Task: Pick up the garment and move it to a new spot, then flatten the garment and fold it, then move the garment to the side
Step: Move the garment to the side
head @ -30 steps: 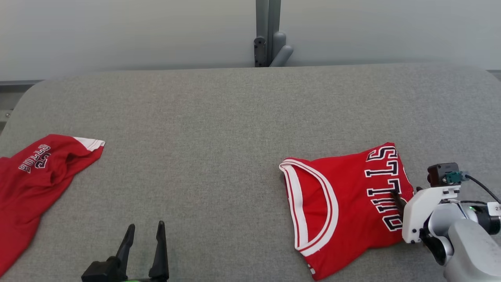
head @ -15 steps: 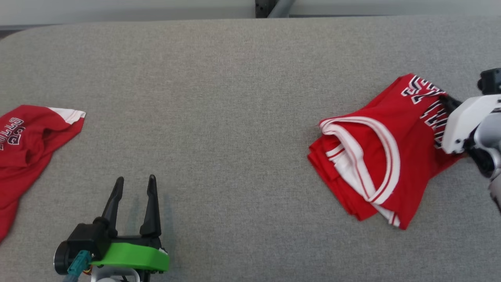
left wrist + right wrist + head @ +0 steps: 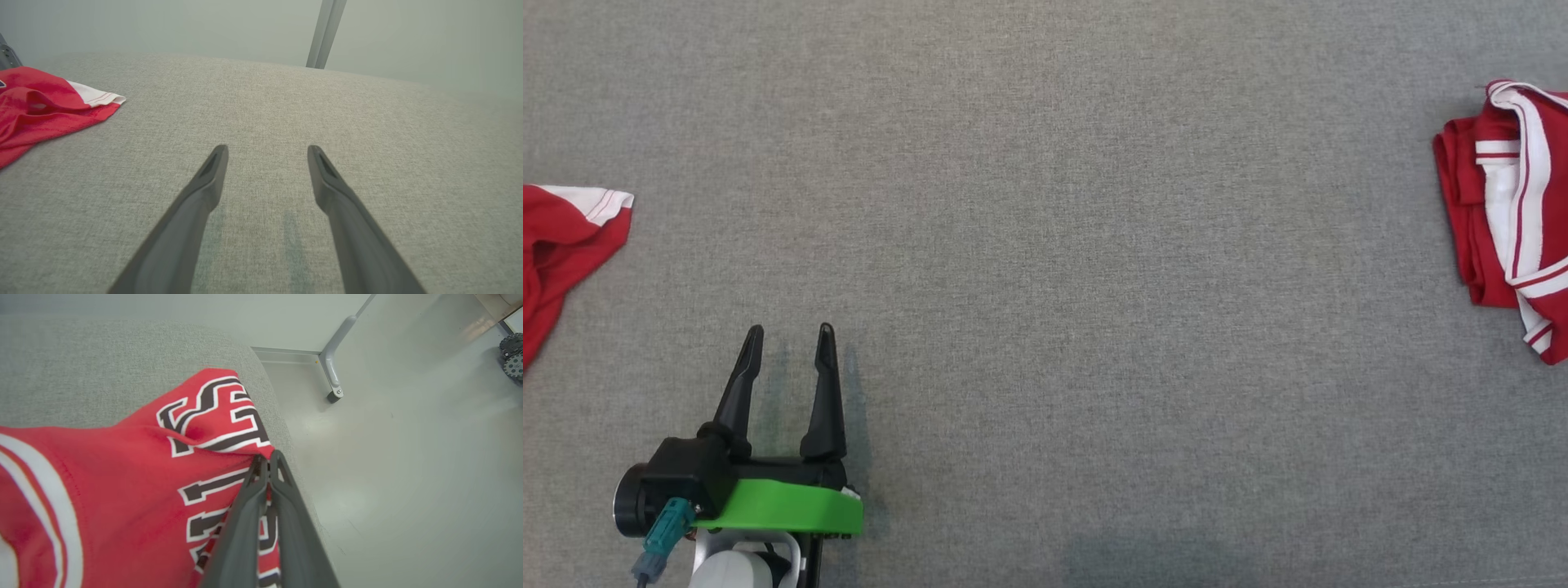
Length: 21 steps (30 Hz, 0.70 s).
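The head view gives you the left gripper (image 3: 790, 328) low on the left, hovering over bare grey worktop (image 3: 1045, 245) with its jaws well apart. The left wrist view (image 3: 267, 148) confirms the gap, with nothing between them. The head view shows the jersey (image 3: 1499, 196) as a bunched strip at the far right edge of the frame, red layers with white trim.

The right wrist view supplies the grip. The right gripper (image 3: 268, 456) has its jaws together, clamped on the jersey's (image 3: 122, 477) red edge just beside the black, white-outlined lettering. The pinch sits at the right-hand rim of the worktop (image 3: 102, 355), with pale floor (image 3: 408, 477) and a table leg (image 3: 333, 367) beyond.

In the head view the visible strip of jersey runs near to far, its stacked folds facing left. In the right wrist view the cloth spreads from the pinch back across the worktop, and a white trim band shows at that view's lower left. The frame cuts off most of the jersey in both views, so you cannot judge its true long axis. The lettering is creased and only partly legible.

A second red garment (image 3: 564, 237) lies at the left edge with a white cuff showing — the left wrist view (image 3: 41, 106) shows it crumpled, and it is cut off there too.
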Motion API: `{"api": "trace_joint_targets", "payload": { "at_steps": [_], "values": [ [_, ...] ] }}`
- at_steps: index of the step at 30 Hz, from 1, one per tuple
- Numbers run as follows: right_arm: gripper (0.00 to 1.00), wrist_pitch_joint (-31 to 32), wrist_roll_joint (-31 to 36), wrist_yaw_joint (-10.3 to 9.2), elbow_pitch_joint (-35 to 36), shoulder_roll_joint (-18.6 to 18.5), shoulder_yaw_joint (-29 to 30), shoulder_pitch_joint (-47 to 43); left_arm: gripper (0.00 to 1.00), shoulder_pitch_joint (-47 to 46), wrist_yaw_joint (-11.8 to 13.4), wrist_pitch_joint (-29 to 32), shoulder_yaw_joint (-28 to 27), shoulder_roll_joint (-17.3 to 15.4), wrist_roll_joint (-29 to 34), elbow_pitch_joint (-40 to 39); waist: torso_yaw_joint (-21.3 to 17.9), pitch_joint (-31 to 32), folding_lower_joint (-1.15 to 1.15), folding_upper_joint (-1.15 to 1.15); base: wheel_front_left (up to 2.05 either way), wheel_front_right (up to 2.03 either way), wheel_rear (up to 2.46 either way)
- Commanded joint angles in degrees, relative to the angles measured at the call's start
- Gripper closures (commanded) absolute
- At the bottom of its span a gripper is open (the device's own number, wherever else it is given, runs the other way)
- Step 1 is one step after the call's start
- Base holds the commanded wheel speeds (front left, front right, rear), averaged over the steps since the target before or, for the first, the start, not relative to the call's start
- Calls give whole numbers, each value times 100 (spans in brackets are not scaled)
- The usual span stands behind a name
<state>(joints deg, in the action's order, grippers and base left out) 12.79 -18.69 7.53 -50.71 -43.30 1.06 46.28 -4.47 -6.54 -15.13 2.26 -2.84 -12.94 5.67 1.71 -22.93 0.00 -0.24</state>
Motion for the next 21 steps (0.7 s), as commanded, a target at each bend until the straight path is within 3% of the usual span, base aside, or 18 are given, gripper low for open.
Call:
{"api": "trace_joint_targets", "payload": {
  "at_steps": [1, 4, 5, 6, 7, 13, 21],
  "values": [
    [100, -46, 61, -9, -72, 5, 72, 74, 0, -38, -14, 0, -6, -11, 57, -12, 9, -12, 0, 24, 0, 0, 0],
    [100, -195, 341, -9, -368, 22, 334, 119, 0, 12, -22, 0, 8, -11, 56, 13, 32, 28, 0, 24, 0, 0, 0],
    [79, -293, 512, -9, -455, 9, 408, 123, 0, 27, -22, 0, 15, -11, 50, 22, 40, 51, 0, 24, 0, 0, 0],
    [6, -349, 673, -9, -555, 32, 460, 122, 0, 41, -17, 0, 22, -11, 39, 33, 47, 83, 0, 24, 0, 0, 0],
    [0, -378, 825, -9, -646, 105, 485, 104, 0, 65, -6, 0, 27, -11, 28, 44, 51, 117, 0, 24, 0, 0, 0],
    [0, -1315, 1304, -8, -576, 541, 782, 36, 0, 236, 84, 0, 31, -11, -78, 43, 64, 446, 0, 24, 0, 0, 0],
    [0, -2563, 1507, -8, 149, 1319, 830, -672, 0, 549, 176, 0, -82, -12, -237, 115, 23, 1194, 0, 24, 0, 0, 0]
  ]
}}
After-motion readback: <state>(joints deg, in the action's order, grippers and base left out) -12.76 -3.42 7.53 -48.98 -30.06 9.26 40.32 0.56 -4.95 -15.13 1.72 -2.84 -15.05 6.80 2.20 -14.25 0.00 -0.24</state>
